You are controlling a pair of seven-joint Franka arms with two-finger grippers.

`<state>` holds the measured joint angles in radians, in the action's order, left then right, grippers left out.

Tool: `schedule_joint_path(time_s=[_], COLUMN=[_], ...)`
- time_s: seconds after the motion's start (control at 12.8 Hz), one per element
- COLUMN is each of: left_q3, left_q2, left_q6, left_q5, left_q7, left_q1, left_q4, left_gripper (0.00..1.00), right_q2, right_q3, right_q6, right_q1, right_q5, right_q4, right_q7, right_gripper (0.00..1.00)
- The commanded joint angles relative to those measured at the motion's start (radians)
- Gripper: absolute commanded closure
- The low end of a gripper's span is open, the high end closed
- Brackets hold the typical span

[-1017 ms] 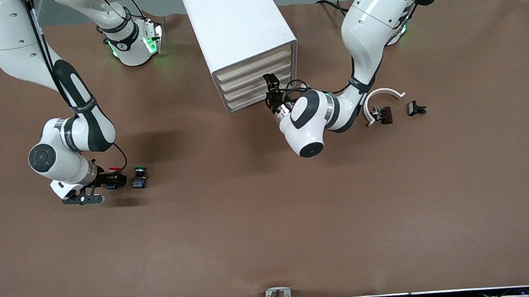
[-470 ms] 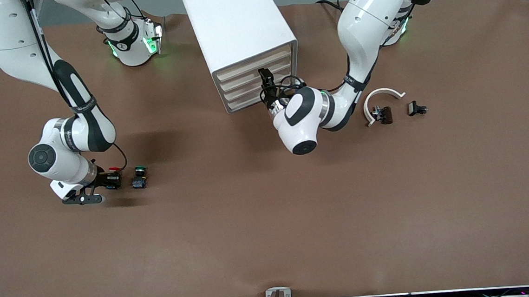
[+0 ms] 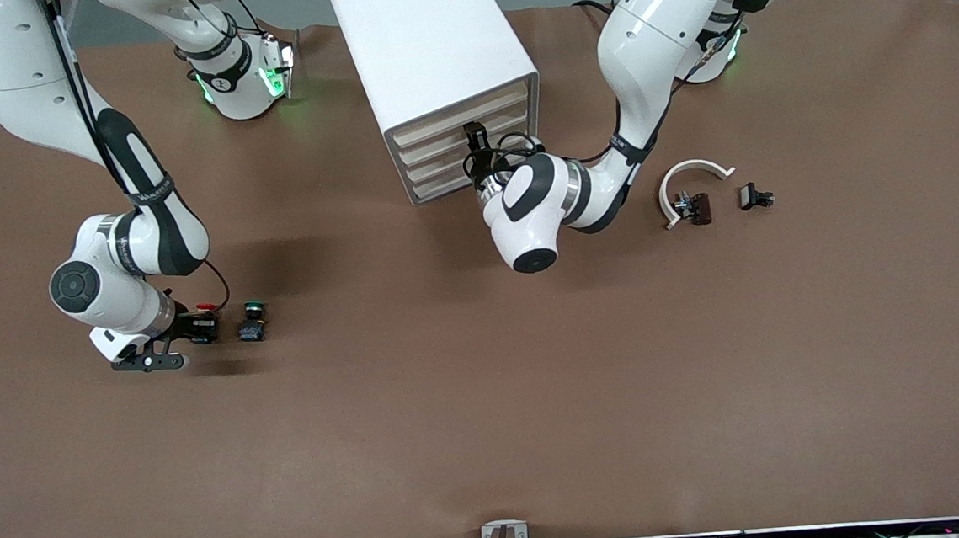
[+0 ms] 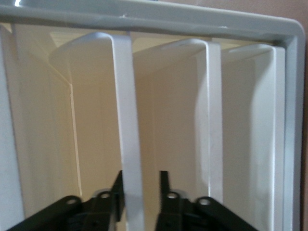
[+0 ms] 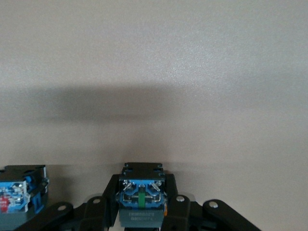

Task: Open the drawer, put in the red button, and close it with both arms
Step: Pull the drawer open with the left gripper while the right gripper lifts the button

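The white cabinet (image 3: 431, 53) stands between the arms with all its drawers shut. My left gripper (image 3: 474, 134) is at one of the middle drawers (image 3: 433, 146). In the left wrist view the gripper (image 4: 141, 175) is open astride that drawer's white lip (image 4: 126, 120); one finger touches it and the other stands apart. My right gripper (image 3: 203, 326) is low at the right arm's end, shut on the red button (image 3: 207, 306). In the right wrist view the gripper (image 5: 143, 185) presses both sides of the button's black-and-blue body (image 5: 142, 202), and the cap is hidden.
The green-capped twin (image 3: 252, 323) sits on the table just beside the held button; it also shows in the right wrist view (image 5: 19, 197). A white curved piece (image 3: 692, 176), a dark small part (image 3: 695, 207) and a black clip (image 3: 755, 196) lie toward the left arm's end.
My left gripper has moved in along the cabinet front and now straddles a drawer lip. The right arm has barely shifted; the green button has not moved.
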<state>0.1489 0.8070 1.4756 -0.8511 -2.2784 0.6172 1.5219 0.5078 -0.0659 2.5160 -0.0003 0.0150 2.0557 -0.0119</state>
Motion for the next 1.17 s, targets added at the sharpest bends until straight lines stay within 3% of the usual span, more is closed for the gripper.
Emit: schedule_joint_path(time_s=[0.0,0.47,0.7,0.86,1.02,1.1], left_q3=[-0.014,-0.11,-0.173,-0.18,-0.18,-0.18], left_q2=[0.009,0.037,0.04,0.04,0.04,0.04], left_q6=[-0.006,-0.005,-0.003,-0.003,0.0,0.002], left_q5=[0.0,0.001,0.001,0.001,0.001,0.001], left_q7=[-0.015,-0.007,0.0,0.011,0.032,0.045], left_q1=[-0.001,-0.034,-0.04,-0.074,-0.092,-0.105], left_q4=[-0.02,-0.098,-0.127,-0.134,-0.137,-0.141], left_gripper=[1.0,1.0,1.0,0.96,0.92,0.78], right_q2=[-0.052,-0.199,-0.221,-0.219,-0.221,-0.221], right_q3=[0.003,0.006,0.006,0.006,0.008,0.009], right_q6=[-0.118,-0.518,-0.899,-1.035,-1.089,-1.108], right_q1=[0.002,0.055,0.135,0.207,0.282,0.325], right_q5=[0.002,0.002,0.002,0.002,-0.001,-0.004], right_q4=[-0.034,-0.164,-0.39,-0.486,-0.512,-0.516], right_q7=[0.007,0.081,0.241,0.37,0.52,0.599], right_gripper=[0.87,0.87,0.87,0.87,0.87,0.87])
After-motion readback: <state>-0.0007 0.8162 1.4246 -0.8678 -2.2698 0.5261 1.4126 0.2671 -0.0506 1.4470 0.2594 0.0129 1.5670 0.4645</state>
